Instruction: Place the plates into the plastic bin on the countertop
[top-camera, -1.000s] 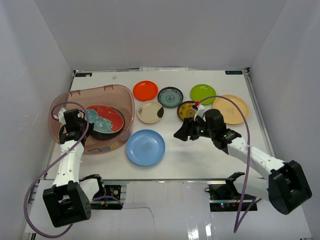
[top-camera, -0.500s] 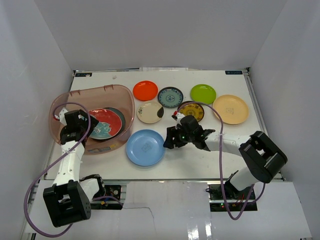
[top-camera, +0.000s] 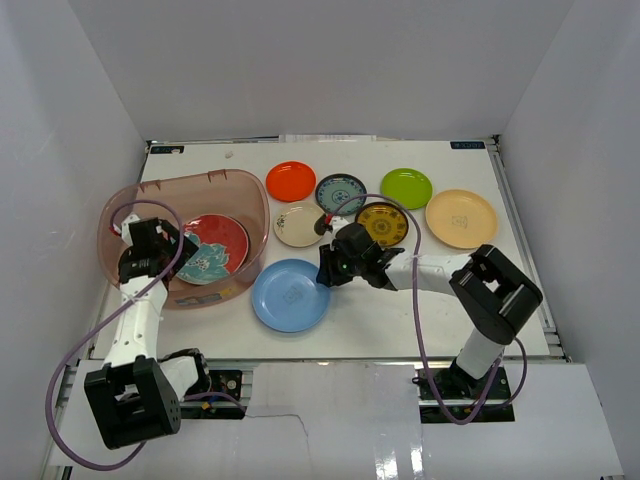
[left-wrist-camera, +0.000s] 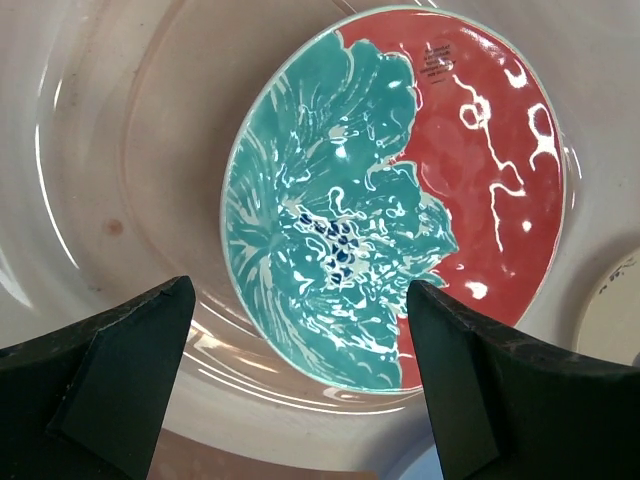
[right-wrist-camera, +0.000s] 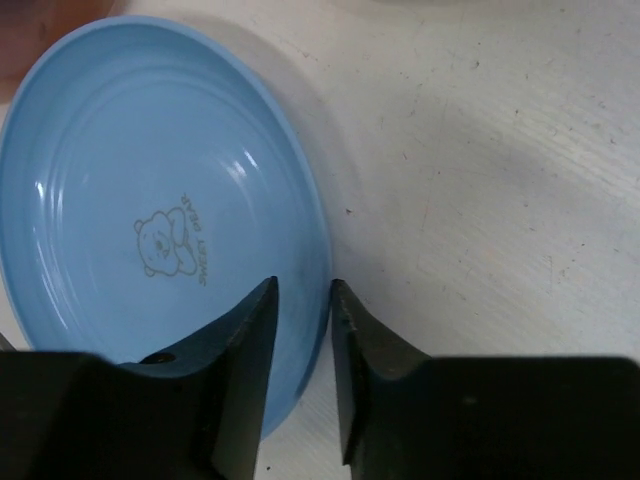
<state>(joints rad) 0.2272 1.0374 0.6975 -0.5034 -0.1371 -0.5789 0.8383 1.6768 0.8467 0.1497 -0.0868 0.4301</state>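
The plastic bin (top-camera: 178, 181) sits at the 9 o'clock side of the white surface (top-camera: 400, 310). The red-and-teal floral plate (left-wrist-camera: 400, 190) lies inside it. The left pincer (left-wrist-camera: 300, 290) hangs over that plate, released, its fingers spread wide to either side and touching nothing.

The light blue plate (right-wrist-camera: 150, 200) lies flat on the surface, just beside the bin at the bin's 4 o'clock. The right pincer (right-wrist-camera: 303, 300) is at this plate's 2 o'clock edge. Its jaws are drawn narrow astride the rim, one finger over the plate's inside and one outside. Whether they actually pinch the rim cannot be told.

The cream plate (top-camera: 298, 226) lies at 12 o'clock from the blue one. Further back are the orange plate (top-camera: 291, 181), the blue-patterned plate (top-camera: 341, 192), the yellow-brown plate (top-camera: 384, 222), the lime green plate (top-camera: 406, 188) and the tan plate (top-camera: 461, 218).
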